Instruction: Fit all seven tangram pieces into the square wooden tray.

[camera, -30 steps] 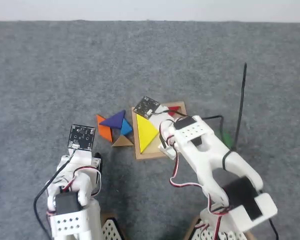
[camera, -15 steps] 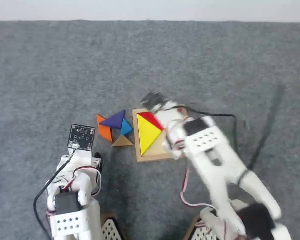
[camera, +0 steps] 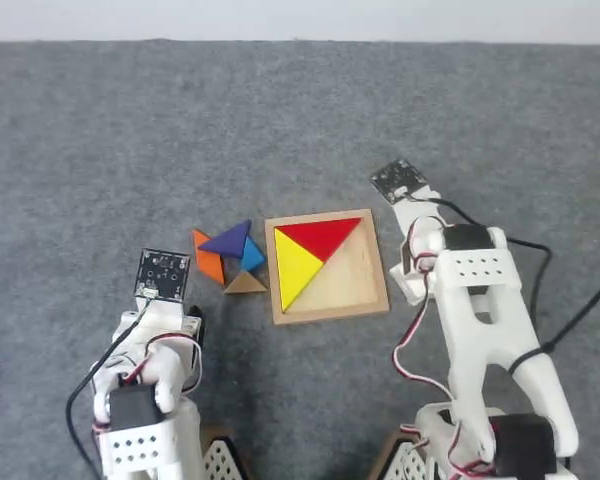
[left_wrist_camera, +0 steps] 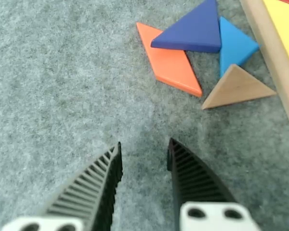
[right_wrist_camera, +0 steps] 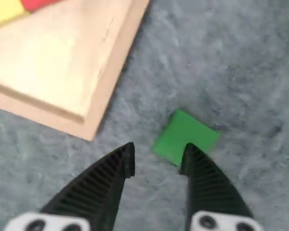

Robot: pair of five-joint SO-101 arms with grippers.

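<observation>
Nearest, the left gripper hangs with jaws apart over the felted grey worktop. Beyond it, the right gripper has its jaws parted above the flat green square, just right of the wooden tray. A pickup seems next, which calls for centring, then lowering onto thin edges. The smooth yellow triangle and red triangle sit in the tray; four loose pieces lie to its left.
</observation>
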